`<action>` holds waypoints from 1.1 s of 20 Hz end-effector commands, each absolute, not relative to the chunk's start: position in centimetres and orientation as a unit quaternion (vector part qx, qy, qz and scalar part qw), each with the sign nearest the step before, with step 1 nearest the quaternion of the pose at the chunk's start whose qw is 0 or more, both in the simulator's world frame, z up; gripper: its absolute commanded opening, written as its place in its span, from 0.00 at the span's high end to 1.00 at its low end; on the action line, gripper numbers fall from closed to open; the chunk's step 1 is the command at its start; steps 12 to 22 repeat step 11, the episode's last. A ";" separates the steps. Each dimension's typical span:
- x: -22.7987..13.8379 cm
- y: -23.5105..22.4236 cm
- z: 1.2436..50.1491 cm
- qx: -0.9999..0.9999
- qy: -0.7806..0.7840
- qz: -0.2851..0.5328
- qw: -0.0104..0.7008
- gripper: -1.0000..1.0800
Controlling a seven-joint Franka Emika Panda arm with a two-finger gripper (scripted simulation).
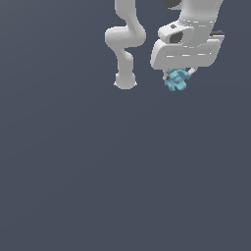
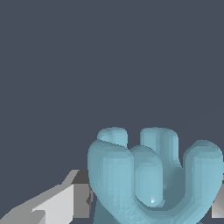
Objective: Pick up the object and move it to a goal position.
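The object (image 1: 176,80) is a small light-blue knobbly piece. It hangs under the white hand of my arm, near the top of the exterior view, right of the middle. My gripper (image 1: 178,77) is shut on it, with a finger on either side. In the wrist view the object (image 2: 151,175) fills the space between my two fingers (image 2: 65,203) and shows several rounded lobes and a loop. The fingertips themselves show on either side of it.
The arm's base column (image 1: 125,78) stands on the dark grey floor (image 1: 98,171), to the exterior view's left of the gripper. No goal marker shows in either view.
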State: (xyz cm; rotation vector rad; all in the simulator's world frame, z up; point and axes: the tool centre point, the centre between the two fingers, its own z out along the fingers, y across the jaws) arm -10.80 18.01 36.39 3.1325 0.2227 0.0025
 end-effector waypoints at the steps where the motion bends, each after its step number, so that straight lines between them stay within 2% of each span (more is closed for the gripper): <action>1: -11.4 18.6 38.0 0.998 0.071 0.000 0.001 1.00; 9: -12.1 19.6 40.6 0.998 0.070 0.000 0.000 1.00; 22: -12.1 19.6 40.7 0.998 0.070 0.000 0.000 1.00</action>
